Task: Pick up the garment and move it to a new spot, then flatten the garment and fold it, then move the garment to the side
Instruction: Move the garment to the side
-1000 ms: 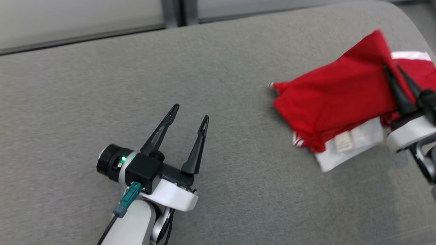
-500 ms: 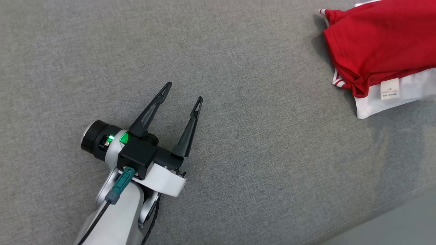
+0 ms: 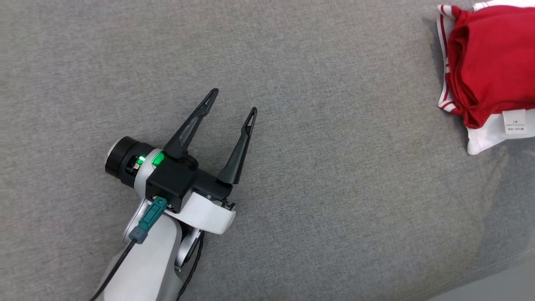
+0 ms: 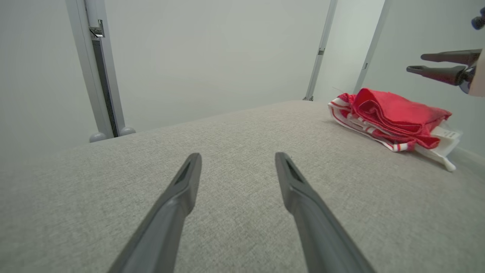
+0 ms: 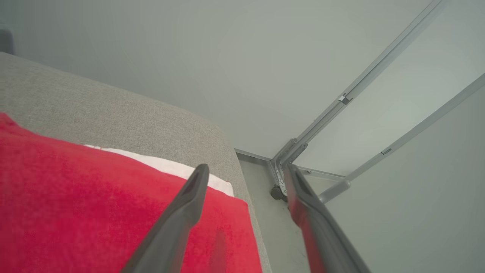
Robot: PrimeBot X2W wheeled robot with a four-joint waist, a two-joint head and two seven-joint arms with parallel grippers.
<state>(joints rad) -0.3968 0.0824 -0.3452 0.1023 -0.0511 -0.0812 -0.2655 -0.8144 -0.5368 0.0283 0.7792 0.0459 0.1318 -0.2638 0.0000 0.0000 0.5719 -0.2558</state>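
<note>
the folded red garment [image 3: 489, 62] with white striped trim lies near the right-hand edge of the padded grey surface [image 3: 334, 188], with a white label [image 3: 514, 122] showing on its near side. the left tool [image 3: 233, 103] sits over bare grey fabric, well apart from the garment, its two dark fingers spread with nothing between them. in the left wrist view the right tool [image 4: 416, 63] hangs in the air above the garment, clear of it. the right wrist view shows its fingers standing apart and empty, the red cloth below them and the surface's rounded corner just beyond.
</note>
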